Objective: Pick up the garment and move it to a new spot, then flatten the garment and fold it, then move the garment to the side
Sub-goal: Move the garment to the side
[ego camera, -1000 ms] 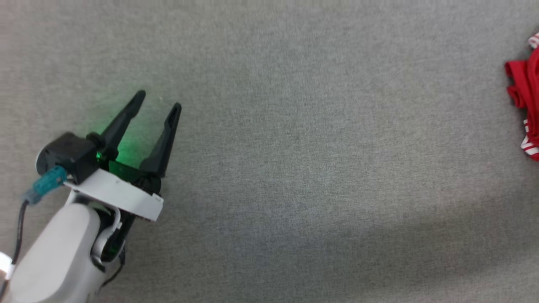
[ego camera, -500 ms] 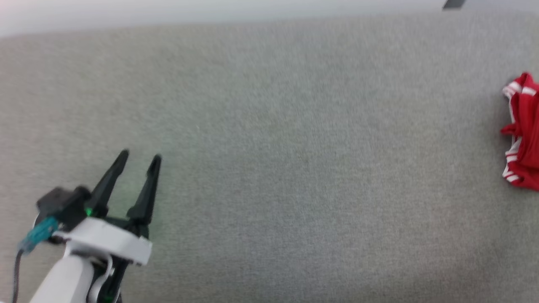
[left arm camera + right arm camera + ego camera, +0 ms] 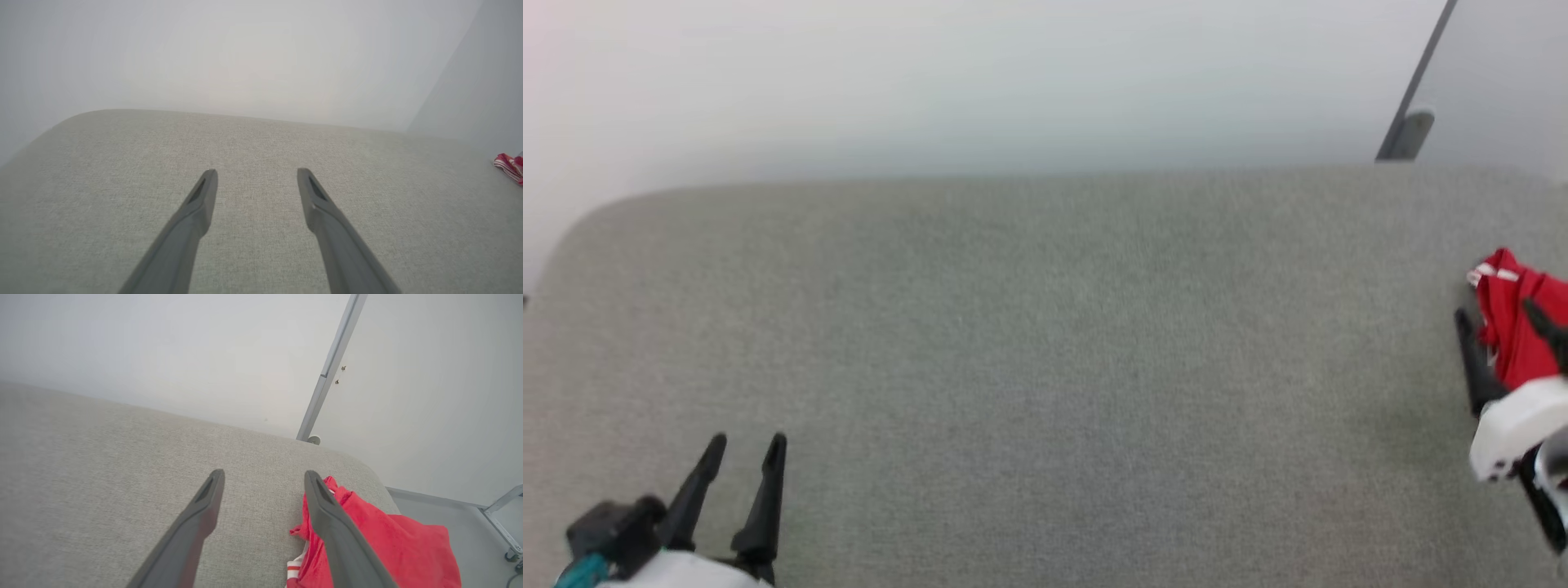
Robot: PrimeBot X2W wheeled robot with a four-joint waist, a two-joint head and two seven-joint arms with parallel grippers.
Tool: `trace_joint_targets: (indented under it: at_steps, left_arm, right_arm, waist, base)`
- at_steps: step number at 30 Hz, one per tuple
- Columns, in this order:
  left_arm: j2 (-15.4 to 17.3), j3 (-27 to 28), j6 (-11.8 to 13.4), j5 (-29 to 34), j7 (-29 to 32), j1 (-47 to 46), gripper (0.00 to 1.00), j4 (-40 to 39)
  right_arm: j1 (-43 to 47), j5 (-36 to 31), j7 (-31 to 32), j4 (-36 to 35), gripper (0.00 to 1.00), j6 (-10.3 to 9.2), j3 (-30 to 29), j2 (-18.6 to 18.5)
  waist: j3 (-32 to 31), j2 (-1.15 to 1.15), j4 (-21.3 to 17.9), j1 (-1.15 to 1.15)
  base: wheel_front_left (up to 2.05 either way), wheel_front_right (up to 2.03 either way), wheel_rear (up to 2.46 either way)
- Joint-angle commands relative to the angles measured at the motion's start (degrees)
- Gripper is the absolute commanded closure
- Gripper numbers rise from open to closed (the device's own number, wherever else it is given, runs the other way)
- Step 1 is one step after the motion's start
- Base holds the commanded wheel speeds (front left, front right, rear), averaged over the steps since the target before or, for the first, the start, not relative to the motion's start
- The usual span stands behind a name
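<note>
Left claw (image 3: pixel 747 445) sits at the lower left of the head view, its two dark fingers spread and pointing up over bare grey fabric surface (image 3: pixel 1045 367). At the far right edge the right claw (image 3: pixel 1497 312) is also spread, and the garment (image 3: pixel 1515 335) lies bunched there as a red heap with a bit of white trim, near the surface's right end. One finger crosses in front of the red cloth. A pale wall (image 3: pixel 931 82) rises behind the surface, with a dark slanted post (image 3: pixel 1417 82) at upper right. In the left wrist view the left claw (image 3: pixel 256 173) gapes wide with nothing between its fingers, and the garment (image 3: pixel 508 165) shows as a small red-and-white striped scrap well apart at the right edge. In the right wrist view the right claw (image 3: pixel 264 474) is spread wide above the surface's rounded corner. The crumpled garment (image 3: pixel 388 547) lies under and beside its right-hand finger, but whether that finger touches the cloth cannot be told. Between the fingers there is bare surface.
</note>
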Motion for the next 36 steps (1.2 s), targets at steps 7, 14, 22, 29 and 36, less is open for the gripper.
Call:
trace_joint_targets:
  at_steps: [7, 14, 22, 29, 36]
  left_arm:
    - [-0.7, 2.5, 0.1, 2.1, 0.0, 4.2, 0.0, -1.8]
    - [-1.2, 5.3, 0.1, 3.4, 0.0, 7.1, 0.0, -3.8]
    - [-2.5, 6.6, 0.1, 3.1, 0.0, 9.1, 0.0, -3.6]
    - [-2.7, 7.0, 0.1, 3.7, 0.0, 9.8, 0.0, -3.5]
    - [-3.3, 7.7, 0.1, 4.7, 0.0, 10.5, 0.0, -4.1]
  right_arm:
    - [8.1, 1.3, -1.4, -7.2, 0.0, -0.12, -0.4, 2.1]
    - [15.6, -0.7, -1.4, -17.9, 0.0, -0.12, -4.1, 4.9]
    - [24.5, -3.6, -1.5, -27.3, 0.0, -0.12, -8.8, 9.1]
    - [30.2, -4.7, -1.5, -30.9, 0.0, -0.12, -10.3, 11.3]
    - [33.2, -5.8, -1.5, -32.9, 0.0, -0.12, -10.6, 13.2]
  waist:
    - [-4.5, 0.0, 1.9, 0.0]
    - [-5.1, 0.0, 2.3, 0.0]
    - [-5.5, 0.0, 2.4, 0.0]
    - [-5.7, 0.0, 2.2, 0.0]
    - [-5.5, 0.0, 1.7, 0.0]
  base:
    - [0.0, 0.0, 0.0]
    - [0.0, 0.0, 0.0]
    - [0.0, 0.0, 0.0]
    - [0.0, 0.0, 0.0]
    - [0.0, 0.0, 0.0]
